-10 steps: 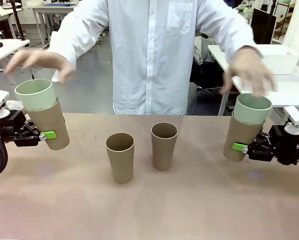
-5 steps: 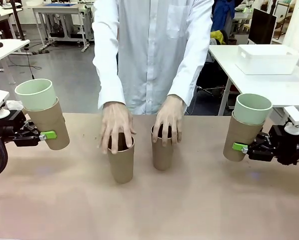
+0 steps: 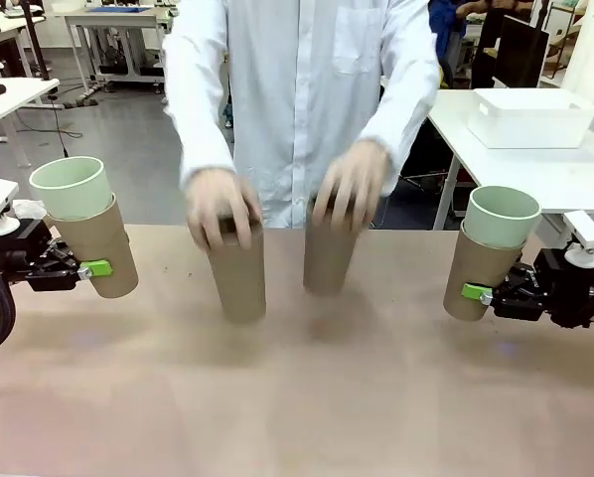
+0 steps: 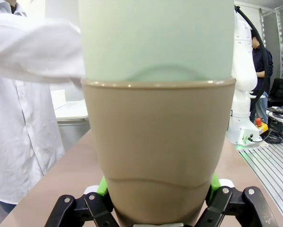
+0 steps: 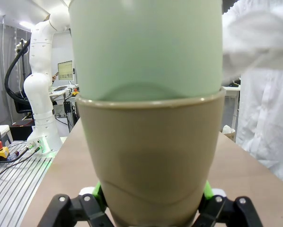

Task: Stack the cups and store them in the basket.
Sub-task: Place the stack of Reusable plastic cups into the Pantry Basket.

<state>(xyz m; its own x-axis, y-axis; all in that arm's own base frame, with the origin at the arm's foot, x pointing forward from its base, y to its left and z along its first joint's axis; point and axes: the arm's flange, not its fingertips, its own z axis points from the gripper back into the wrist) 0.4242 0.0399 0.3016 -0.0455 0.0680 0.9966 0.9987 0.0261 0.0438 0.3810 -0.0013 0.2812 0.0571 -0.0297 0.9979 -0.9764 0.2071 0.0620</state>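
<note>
Front view: we are watching the person's hands [image 3: 221, 206] raising the two middle tan cups [image 3: 239, 283] off the table [image 3: 297, 397], where they were standing a moment ago; the basket [image 3: 531, 117] is sitting on the far side table [image 3: 575, 169]. The left gripper [image 3: 96, 269] is staying clamped on the left tan cup [image 3: 103, 248], which is holding a mint cup [image 3: 71, 187]; the right gripper [image 3: 473, 292] is doing likewise with the right tan cup [image 3: 481, 273]. Left wrist view: green pads [image 4: 102, 185] are pressing the left tan cup [image 4: 158, 142]. Right wrist view: pads [image 5: 207, 190] are squeezing the right tan cup [image 5: 151, 142]
</note>
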